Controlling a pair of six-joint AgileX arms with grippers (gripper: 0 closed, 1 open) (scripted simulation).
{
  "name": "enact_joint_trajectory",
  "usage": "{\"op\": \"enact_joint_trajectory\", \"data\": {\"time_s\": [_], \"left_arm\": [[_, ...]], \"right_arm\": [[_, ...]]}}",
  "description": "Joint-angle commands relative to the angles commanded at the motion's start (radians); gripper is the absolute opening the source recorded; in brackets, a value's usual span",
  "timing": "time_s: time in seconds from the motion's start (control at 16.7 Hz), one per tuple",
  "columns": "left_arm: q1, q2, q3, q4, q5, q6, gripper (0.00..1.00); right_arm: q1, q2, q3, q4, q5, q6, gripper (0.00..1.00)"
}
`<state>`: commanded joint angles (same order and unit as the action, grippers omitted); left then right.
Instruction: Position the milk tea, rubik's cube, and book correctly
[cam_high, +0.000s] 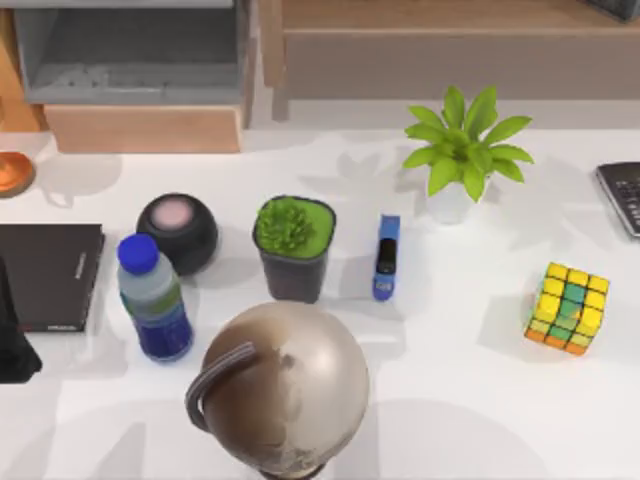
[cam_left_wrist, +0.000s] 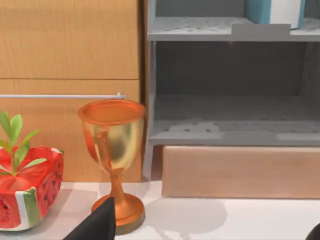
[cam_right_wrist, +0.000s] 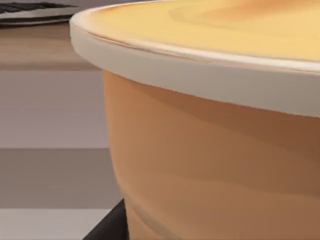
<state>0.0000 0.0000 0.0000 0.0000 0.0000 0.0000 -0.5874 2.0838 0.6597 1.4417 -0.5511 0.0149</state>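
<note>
milk tea (cam_right_wrist: 215, 125) cup right up against R gripper cam

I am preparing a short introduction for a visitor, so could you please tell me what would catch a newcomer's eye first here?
The large brown-grey globe on its dark arc stand dominates the near middle of the white table. At the right side sits the small yellow, green and orange rubik's cube. In the right wrist view, an orange-tan cup with a pale rim looms very close.

Beside the glossy metallic goblet (cam_left_wrist: 113, 159) you see matt wood-grain cabinet panels (cam_left_wrist: 70, 40); the milk tea (cam_right_wrist: 215, 125) cup looks like smooth plastic, perhaps.
</note>
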Motion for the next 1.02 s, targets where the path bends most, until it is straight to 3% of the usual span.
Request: {"op": "enact_joint_trajectory", "data": {"time_s": [0.54, 1.02], "left_arm": [[0.000, 0.000, 0.000, 0.000, 0.000, 0.000, 1.00], [0.000, 0.000, 0.000, 0.000, 0.000, 0.000, 1.00]], "right_arm": [[-0.002, 0.080, 0.000, 0.078, 0.000, -0.002, 0.00], [-0.002, 0.080, 0.000, 0.078, 0.000, -0.002, 0.60]]}}
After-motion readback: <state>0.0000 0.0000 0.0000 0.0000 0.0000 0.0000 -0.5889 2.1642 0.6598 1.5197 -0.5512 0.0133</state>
